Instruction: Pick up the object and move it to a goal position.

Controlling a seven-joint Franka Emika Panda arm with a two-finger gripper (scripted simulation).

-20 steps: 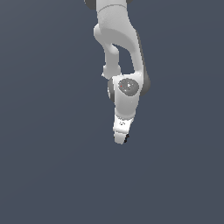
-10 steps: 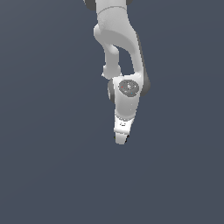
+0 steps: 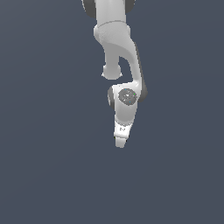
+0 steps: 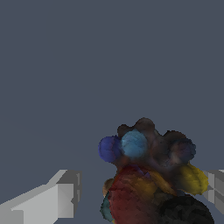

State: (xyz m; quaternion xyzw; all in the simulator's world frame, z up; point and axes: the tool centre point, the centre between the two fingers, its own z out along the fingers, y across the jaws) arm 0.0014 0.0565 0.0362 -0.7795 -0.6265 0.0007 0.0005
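Nothing but a plain grey tabletop (image 3: 48, 166) surrounds my arm (image 3: 118, 48), reaching straight down. My tool (image 4: 140, 197) stands open, fingers (image 4: 52, 199) flanking the speckled object (image 4: 148, 175) between them.

Surface (image 3: 48, 175): flat, uniform dark grey-blue, unmarked, filling the whole exterior view (no edge or seam visible).

Clump (image 4: 148, 175): lumpy, dark, with blue, red and yellow bulges; seen in the wrist view only, lower right of frame, against the same grey surface. Whether it rests on the surface cannot be told.
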